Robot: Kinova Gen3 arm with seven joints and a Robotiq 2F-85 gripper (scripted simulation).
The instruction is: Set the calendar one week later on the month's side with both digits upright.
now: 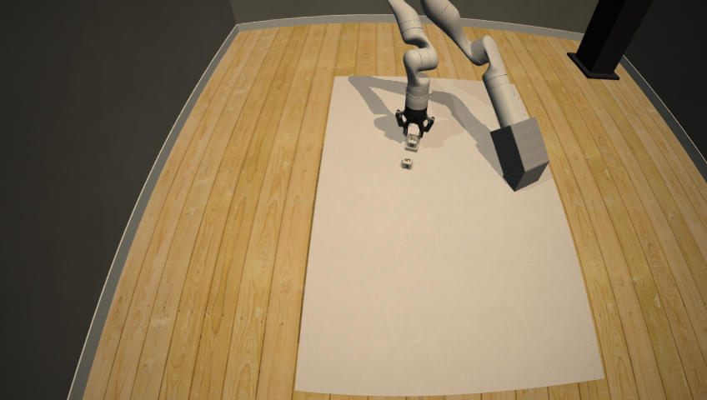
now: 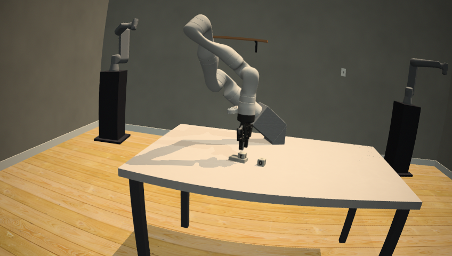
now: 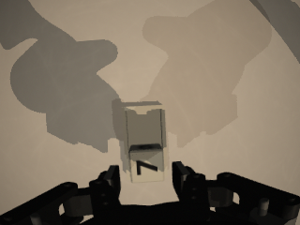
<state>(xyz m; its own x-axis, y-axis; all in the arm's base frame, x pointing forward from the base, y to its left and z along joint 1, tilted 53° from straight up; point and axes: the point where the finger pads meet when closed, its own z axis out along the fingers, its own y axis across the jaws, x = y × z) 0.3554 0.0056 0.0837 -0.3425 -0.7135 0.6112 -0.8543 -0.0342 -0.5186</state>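
Note:
A small pale tray [image 1: 411,148] lies flat on the table; it also shows in the exterior view [image 2: 237,158] and in the wrist view [image 3: 145,141]. One cube [image 3: 145,167] stands in the end of the tray nearest the wrist camera. It shows 7 on top and a digit like 1 on its side [image 2: 242,155]. The tray's other slot is empty. A second cube [image 1: 406,162] [image 2: 260,161] lies on the table beside the tray, with 5 on top and 0 on its side. My gripper [image 1: 414,132] [image 2: 242,146] [image 3: 145,174] hangs a little above the cube in the tray, half open and empty.
The arm's grey wedge-shaped base block [image 1: 520,153] [image 2: 269,125] stands on the table to the right of the tray. Two black pedestals with other arms stand on the floor off the table [image 2: 112,104] [image 2: 402,136].

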